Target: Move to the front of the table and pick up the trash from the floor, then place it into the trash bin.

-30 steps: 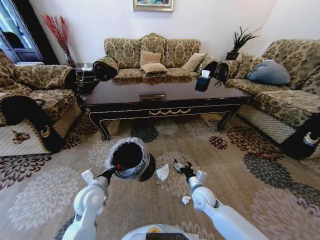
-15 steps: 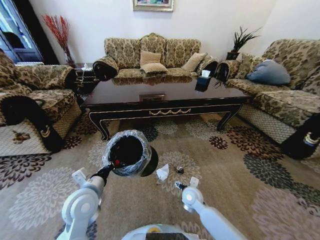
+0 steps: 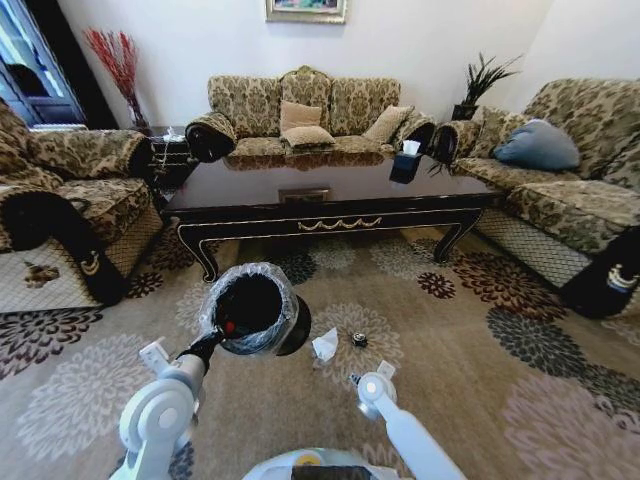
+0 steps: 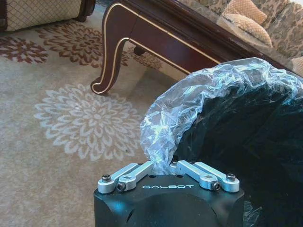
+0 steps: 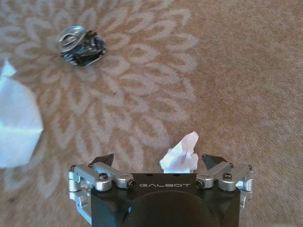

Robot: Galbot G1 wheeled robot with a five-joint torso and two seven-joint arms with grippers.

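My left gripper (image 3: 227, 329) is shut on the rim of the trash bin (image 3: 255, 310), a black bucket with a crinkly clear bag (image 4: 189, 104) folded over its edge, held tilted above the floor. In the left wrist view the left gripper (image 4: 163, 166) pinches the bag-covered rim. My right gripper (image 3: 357, 380) hangs low and open over the carpet; in its wrist view the right gripper (image 5: 158, 161) has a small white scrap (image 5: 181, 153) between its fingers (image 5: 105, 160). A white tissue (image 3: 325, 345) and a dark round bit (image 3: 359, 340) lie farther ahead, toward the table (image 3: 330, 190).
The dark bit (image 5: 81, 45) and the tissue (image 5: 16, 120) lie apart on a flower medallion. Patterned sofas ring the table on the left (image 3: 70, 200), back (image 3: 300, 110) and right (image 3: 570, 190). A black tissue box (image 3: 407, 160) stands on the tabletop. A curved table leg (image 4: 113, 52) is close to the bin.
My right arm has drawn back toward me, from over the dark bit to over the small white scrap. The left arm has carried the bin slightly up and left.
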